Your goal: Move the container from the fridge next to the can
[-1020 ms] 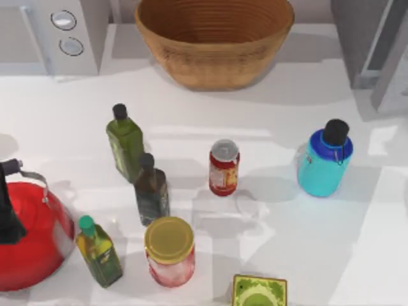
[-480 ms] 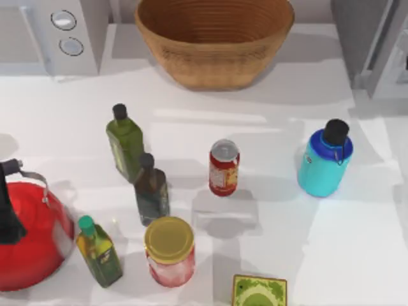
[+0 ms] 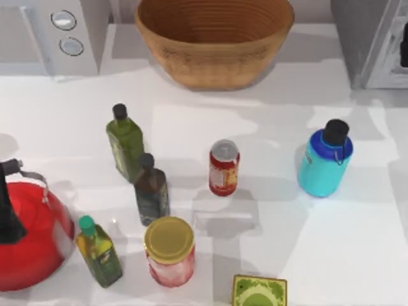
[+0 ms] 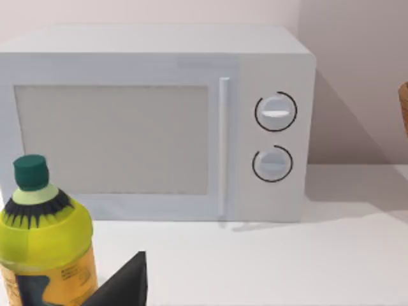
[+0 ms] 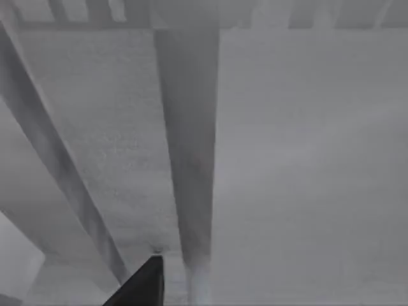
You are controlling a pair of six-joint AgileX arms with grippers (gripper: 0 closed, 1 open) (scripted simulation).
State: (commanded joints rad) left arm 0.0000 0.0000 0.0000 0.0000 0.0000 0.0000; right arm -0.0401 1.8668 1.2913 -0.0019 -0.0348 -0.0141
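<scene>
While container (image 3: 324, 166) stood upright on counter (image 3: 274, 248), right of can (image 3: 224, 167) and apart from it, fridge (image 3: 373, 41) sat at back right; jaw state of both arms: couldn't tell.

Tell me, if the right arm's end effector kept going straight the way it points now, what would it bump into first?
Most likely the fridge: its grey panels and door edge lie directly ahead of the right end effector, though the depth is hard to judge.
</scene>
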